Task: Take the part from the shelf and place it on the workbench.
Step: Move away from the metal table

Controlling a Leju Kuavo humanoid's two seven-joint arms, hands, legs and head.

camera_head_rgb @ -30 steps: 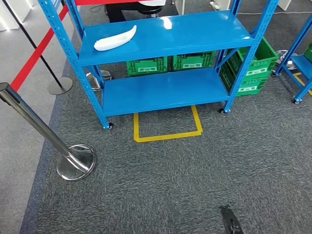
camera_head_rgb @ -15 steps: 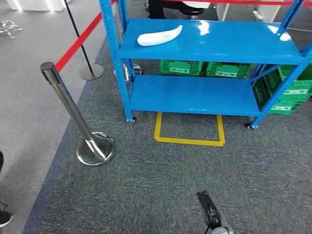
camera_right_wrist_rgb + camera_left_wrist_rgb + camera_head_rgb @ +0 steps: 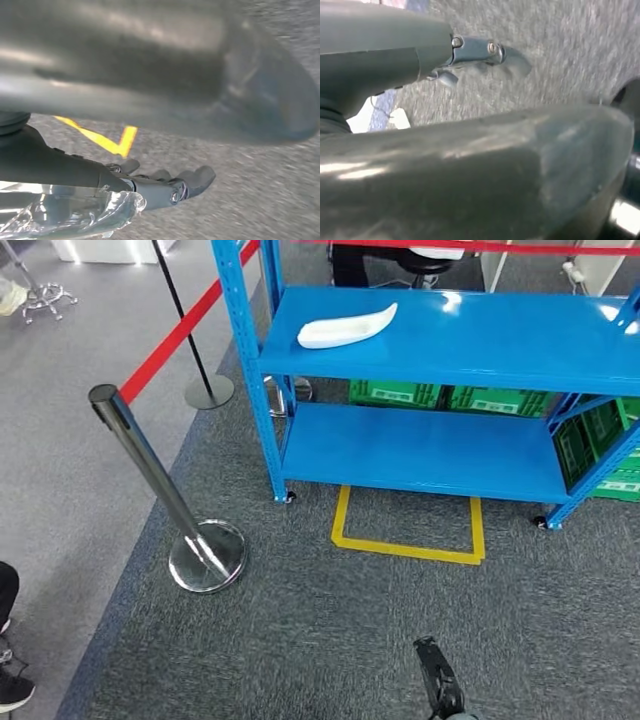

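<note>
On my head feed, from the left: a person's dark shoe (image 3: 13, 690) sits at the picture's lower left edge on the pale floor. Next comes a chrome stanchion (image 3: 162, 490), its post leaning up to the left from a round base on the grey carpet (image 3: 302, 640), with a red belt (image 3: 181, 330) running up and away to a black post (image 3: 192, 335) on a flat disc base. The blue shelf (image 3: 453, 340) stands beyond these. The part (image 3: 346, 328), a long white curved piece, lies on the upper shelf board near its left end, resting free and well apart from both hands. Green crates (image 3: 445, 395) sit behind the lower board, with more at the right edge. A yellow taped outline (image 3: 407, 530) marks the carpet just in front of the shelf. The right hand (image 3: 438, 685) enters at the bottom edge, hanging low over the carpet. My left wrist feed shows the left hand (image 3: 486, 50) with fingers extended over carpet, holding nothing. My right wrist feed shows the right hand's fingers likewise stretched out and empty, yellow tape beyond them.
</note>
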